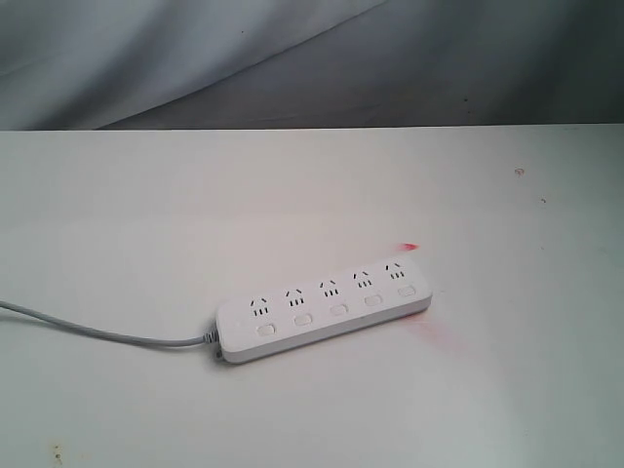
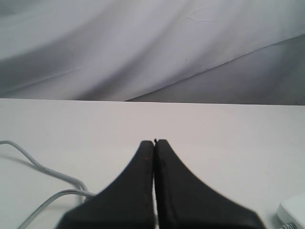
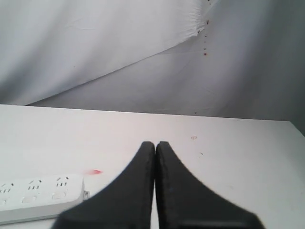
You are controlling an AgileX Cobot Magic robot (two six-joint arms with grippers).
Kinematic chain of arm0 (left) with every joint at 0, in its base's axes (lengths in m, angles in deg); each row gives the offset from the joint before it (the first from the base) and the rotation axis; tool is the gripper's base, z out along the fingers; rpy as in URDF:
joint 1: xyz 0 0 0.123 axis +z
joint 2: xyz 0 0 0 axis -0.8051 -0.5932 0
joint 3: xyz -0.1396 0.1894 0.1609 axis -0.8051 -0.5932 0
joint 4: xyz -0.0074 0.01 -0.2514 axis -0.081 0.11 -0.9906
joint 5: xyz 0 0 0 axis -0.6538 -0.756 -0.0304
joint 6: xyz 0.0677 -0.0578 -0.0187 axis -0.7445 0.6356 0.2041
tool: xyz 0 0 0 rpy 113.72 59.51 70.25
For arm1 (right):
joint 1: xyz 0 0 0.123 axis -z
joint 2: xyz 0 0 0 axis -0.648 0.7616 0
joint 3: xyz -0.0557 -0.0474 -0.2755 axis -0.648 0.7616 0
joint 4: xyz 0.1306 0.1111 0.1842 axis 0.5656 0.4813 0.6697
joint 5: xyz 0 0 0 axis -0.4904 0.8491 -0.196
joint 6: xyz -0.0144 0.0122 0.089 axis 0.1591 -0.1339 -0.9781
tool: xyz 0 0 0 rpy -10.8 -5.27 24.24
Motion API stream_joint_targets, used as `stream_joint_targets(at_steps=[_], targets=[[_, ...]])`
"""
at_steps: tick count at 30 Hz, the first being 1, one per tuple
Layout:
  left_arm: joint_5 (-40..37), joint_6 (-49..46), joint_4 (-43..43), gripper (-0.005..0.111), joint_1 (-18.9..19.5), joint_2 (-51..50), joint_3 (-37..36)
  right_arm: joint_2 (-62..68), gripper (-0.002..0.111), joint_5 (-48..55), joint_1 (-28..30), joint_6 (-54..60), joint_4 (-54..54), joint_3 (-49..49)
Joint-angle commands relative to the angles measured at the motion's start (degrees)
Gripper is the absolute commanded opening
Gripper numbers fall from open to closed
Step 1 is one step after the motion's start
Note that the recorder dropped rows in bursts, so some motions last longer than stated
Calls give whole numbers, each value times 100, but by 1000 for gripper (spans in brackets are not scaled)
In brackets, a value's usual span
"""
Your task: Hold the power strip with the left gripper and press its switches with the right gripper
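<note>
While the left tool point(image 2: 155, 142) and right tool point(image 3: 155, 143) are clenched on nothing, power strip point(image 1: 324, 301) lies flat toward the desk's point(image 1: 146, 214) front edge, grey cord point(image 1: 97, 332) running to its left edge | judged light, stiff, slippery | best gripped across cord end, clear of switches point(image 1: 337, 309)

Exterior camera looks down over the table point(image 1: 146, 214), strip point(image 1: 322, 302) lower centre; wrist cameras sit low, facing the curtain point(image 1: 292, 58), each catching a strip end.

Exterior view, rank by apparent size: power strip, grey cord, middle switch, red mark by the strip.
1. power strip.
2. grey cord: about as long, far thinner.
3. middle switch and red mark: look alike, not ranked.
</note>
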Motion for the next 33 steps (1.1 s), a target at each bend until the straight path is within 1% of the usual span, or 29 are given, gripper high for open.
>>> stream_joint_targets(at_steps=[1,10,27,33], targets=[[67,-7,-26,0,6,22,-28,-36,0,-104,29,-222,147,22],[67,-7,-26,0,6,22,-28,-36,0,-101,29,-559,147,22],[67,-7,-26,0,6,22,-28,-36,0,-101,56,-562,193,22],[67,-7,-26,0,6,22,-28,-36,0,-101,508,-562,193,22]])
